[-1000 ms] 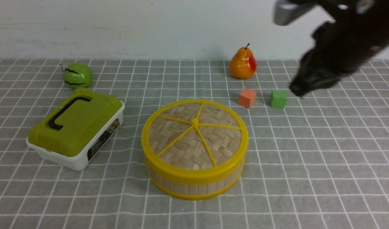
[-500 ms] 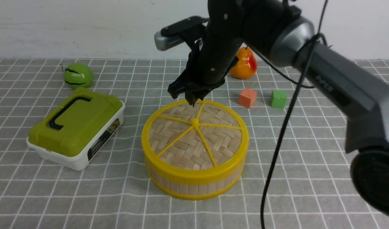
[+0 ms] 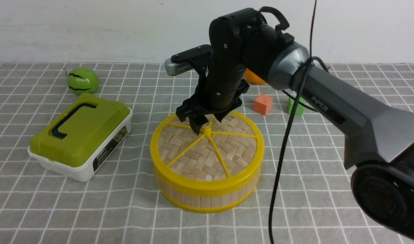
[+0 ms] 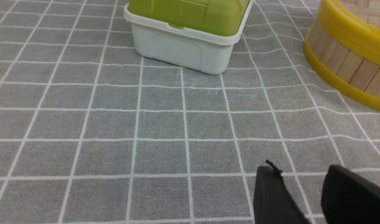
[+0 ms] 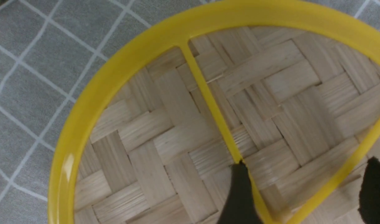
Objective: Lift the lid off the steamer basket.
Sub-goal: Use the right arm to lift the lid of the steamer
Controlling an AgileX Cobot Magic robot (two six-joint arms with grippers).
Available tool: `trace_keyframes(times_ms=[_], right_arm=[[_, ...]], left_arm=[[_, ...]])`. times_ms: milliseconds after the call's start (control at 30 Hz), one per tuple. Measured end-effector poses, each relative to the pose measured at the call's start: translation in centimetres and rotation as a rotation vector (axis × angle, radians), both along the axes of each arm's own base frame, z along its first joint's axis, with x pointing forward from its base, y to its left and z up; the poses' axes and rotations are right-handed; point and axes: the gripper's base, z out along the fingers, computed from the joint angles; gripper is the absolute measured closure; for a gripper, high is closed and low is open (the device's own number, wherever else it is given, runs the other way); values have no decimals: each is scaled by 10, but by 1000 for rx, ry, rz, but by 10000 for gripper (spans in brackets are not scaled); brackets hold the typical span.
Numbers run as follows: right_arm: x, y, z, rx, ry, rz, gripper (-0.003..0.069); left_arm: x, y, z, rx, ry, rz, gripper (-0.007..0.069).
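My right gripper (image 3: 207,124) has dropped to the lid (image 3: 200,156), jaws apart astride its knob (image 3: 207,129); closing off-centre, I could slip off.

1. The lid (image 3: 207,154) is pale woven bamboo in a criss-cross weave. Its rim, spokes and small centre knob are bright yellow.
2. The steamer basket (image 3: 201,200) shows pale wooden slats between yellow bands.
3. The box (image 3: 76,171) is white, with a dark label on one side. Its top (image 3: 88,130) is olive green with a black handle.
4. The round fruit (image 3: 82,80) is green with black wavy streaks.
5. One cube (image 3: 263,104) is salmon orange and the other cube (image 3: 299,105) is green. The pear (image 3: 254,78) shows orange.
6. The tablecloth (image 3: 328,176) is grey with a white grid, and the wall (image 3: 91,30) is off-white.
7. The right arm (image 3: 328,105) is black at the wrist, then silver, then dark grey.
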Motion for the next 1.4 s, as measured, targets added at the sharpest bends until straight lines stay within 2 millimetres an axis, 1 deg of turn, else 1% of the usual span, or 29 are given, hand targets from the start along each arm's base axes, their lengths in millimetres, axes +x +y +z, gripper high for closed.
trace_keyframes(times_ms=[67, 133, 300, 367, 433, 567, 733, 967, 1033, 1133, 1267, 1300, 1333, 1400], right_arm=[[-2, 2, 2, 26, 15, 2, 265], [-6, 1, 5, 38, 27, 4, 295], [-19, -9, 22, 16, 19, 15, 314], [-21, -13, 24, -7, 13, 18, 314], [-22, -13, 23, -13, 15, 19, 314], [-20, -11, 14, -17, 33, 23, 309], [-16, -9, 0, -30, 58, 24, 309], [-16, -8, 0, -27, 58, 24, 314], [-16, -8, 0, -27, 57, 25, 333], [-16, -8, -1, -24, 53, 24, 394], [-16, -7, -1, -16, 57, 30, 509], [-16, -7, -1, -17, 57, 32, 515], [-16, -7, -1, -18, 55, 46, 561], [-17, -7, 0, -19, 52, 64, 575]], left_arm=[[0, 0, 0, 0, 0, 0, 386], [0, 0, 0, 0, 0, 0, 386], [0, 0, 0, 0, 0, 0, 386], [0, 0, 0, 0, 0, 0, 386], [0, 0, 0, 0, 0, 0, 386], [0, 0, 0, 0, 0, 0, 386], [0, 0, 0, -3, 0, 0, 386], [0, 0, 0, -7, 1, 0, 386], [0, 0, 0, -8, 1, -1, 386], [0, 0, 0, -8, 1, -1, 386], [0, 0, 0, -8, 1, -1, 386], [0, 0, 0, -8, 1, -1, 386], [0, 0, 0, -8, 1, -1, 386], [0, 0, 0, -8, 1, -1, 386]])
